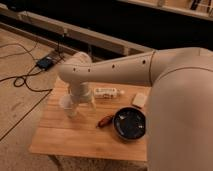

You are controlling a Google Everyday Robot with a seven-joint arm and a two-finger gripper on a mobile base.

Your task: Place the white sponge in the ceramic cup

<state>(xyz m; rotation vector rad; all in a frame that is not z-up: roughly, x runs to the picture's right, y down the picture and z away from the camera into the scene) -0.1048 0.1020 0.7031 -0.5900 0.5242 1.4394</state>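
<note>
The tool (82, 103) hangs high above the table, clear of the cup (68, 106). The sponge (140, 99) lies well apart from it. Whether the tool holds anything, I cannot tell.

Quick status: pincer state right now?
Pincer: part open; it hangs higher than the small white ceramic cup. The small cream rectangular sponge lies apart on the wooden table.

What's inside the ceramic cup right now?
Its inside can't be made out: the pincer hangs higher than the ceramic cup, partly covering it. The white sponge lies on the table behind the dark bowl, not in the cup.
</note>
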